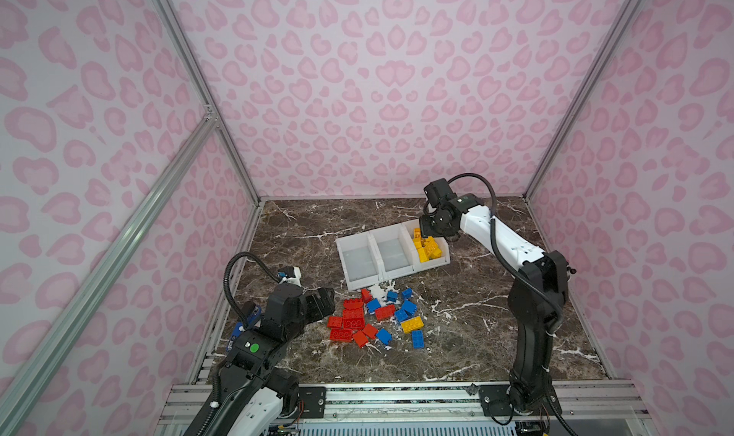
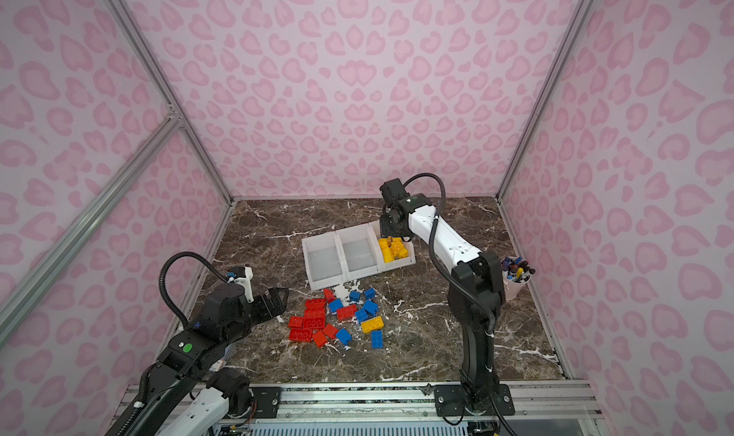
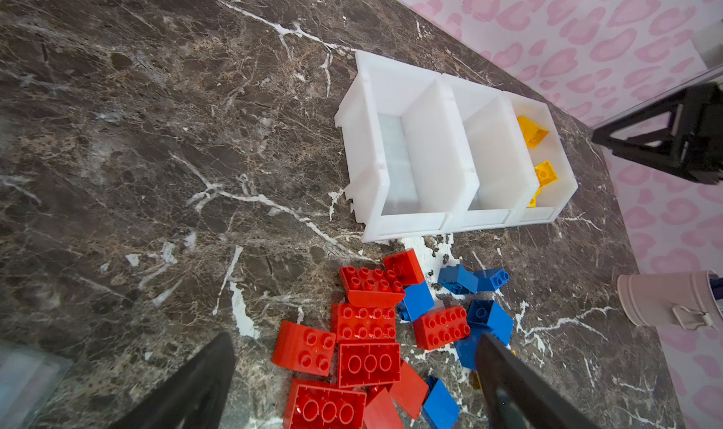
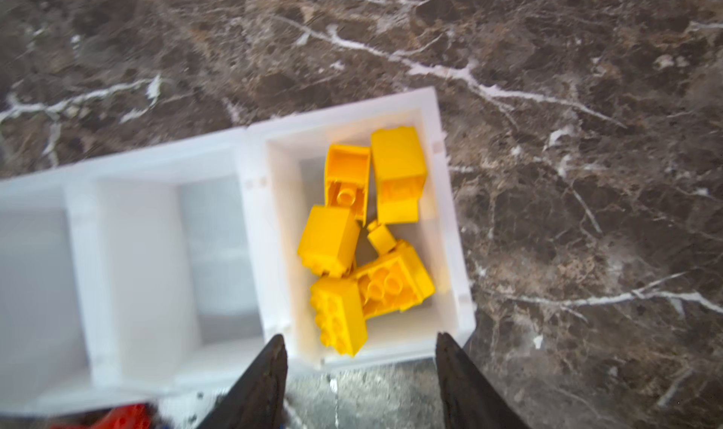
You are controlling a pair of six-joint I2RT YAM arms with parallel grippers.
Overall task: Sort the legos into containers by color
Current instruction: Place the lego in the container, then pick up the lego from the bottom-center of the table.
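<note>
Three joined white containers (image 1: 357,261) (image 2: 323,261) (image 3: 407,220) (image 4: 258,173) stand mid-table. The right-hand one holds several yellow legos (image 1: 427,249) (image 2: 393,250) (image 4: 332,235); the other two show bare floors. My right gripper (image 1: 427,227) (image 4: 360,336) hangs over that bin, open, with nothing between its fingers. In front of the bins lies a loose pile of red legos (image 1: 352,318) (image 3: 367,362), blue legos (image 1: 408,307) and one yellow brick (image 1: 412,325) (image 2: 372,324). My left gripper (image 1: 325,299) (image 3: 355,335) is open just left of the pile, above the red bricks.
A pinkish cup of pens (image 2: 515,281) (image 3: 665,302) stands at the table's right edge, behind the right arm. Pink patterned walls close in the back and both sides. A metal rail runs along the front edge.
</note>
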